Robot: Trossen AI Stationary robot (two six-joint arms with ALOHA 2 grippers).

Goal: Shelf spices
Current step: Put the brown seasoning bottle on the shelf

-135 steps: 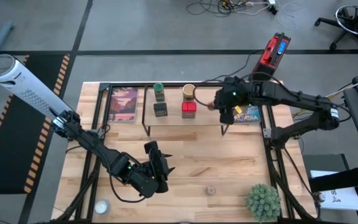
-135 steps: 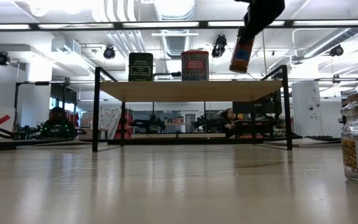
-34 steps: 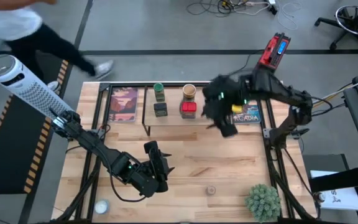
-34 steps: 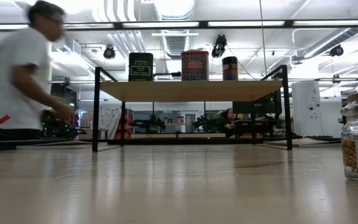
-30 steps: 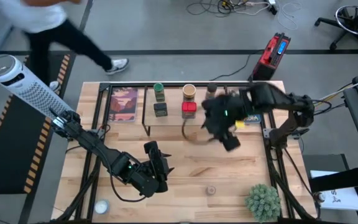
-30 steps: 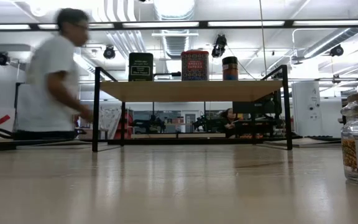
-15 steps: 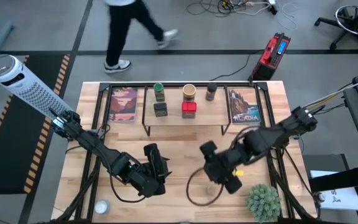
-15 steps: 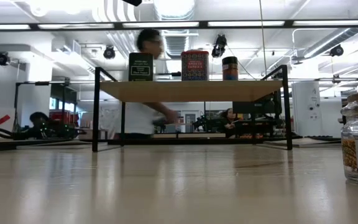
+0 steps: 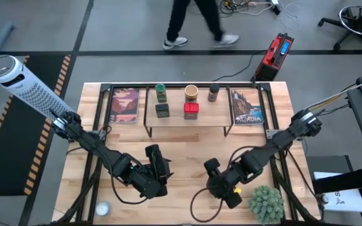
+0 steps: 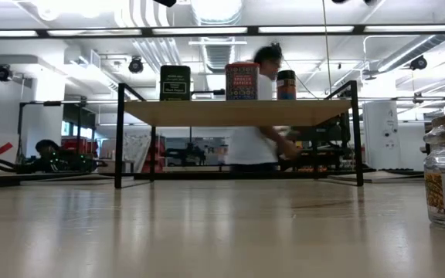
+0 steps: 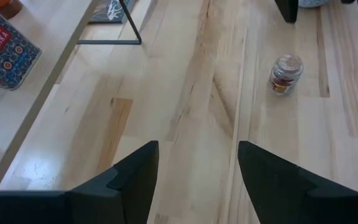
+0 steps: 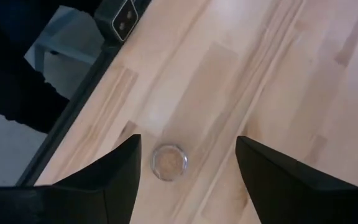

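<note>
The right gripper [image 9: 220, 188] is hovering, fingers spread wide, above the tiny jar [image 12: 169, 162], well in front of the shelf [image 9: 187, 119]. The left gripper [image 9: 158, 164] is waiting nearby, also open.

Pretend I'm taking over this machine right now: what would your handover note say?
Right gripper: open, poised above the tiny clear jar on the table's front.
Left gripper: open, empty, waiting at front left.
On the shelf: green-lidded jar, small black box, tan round jar, red square tin, dark-capped brown bottle.
Done: five shelved.
Left: grasp the clear jar and shelve it.
</note>
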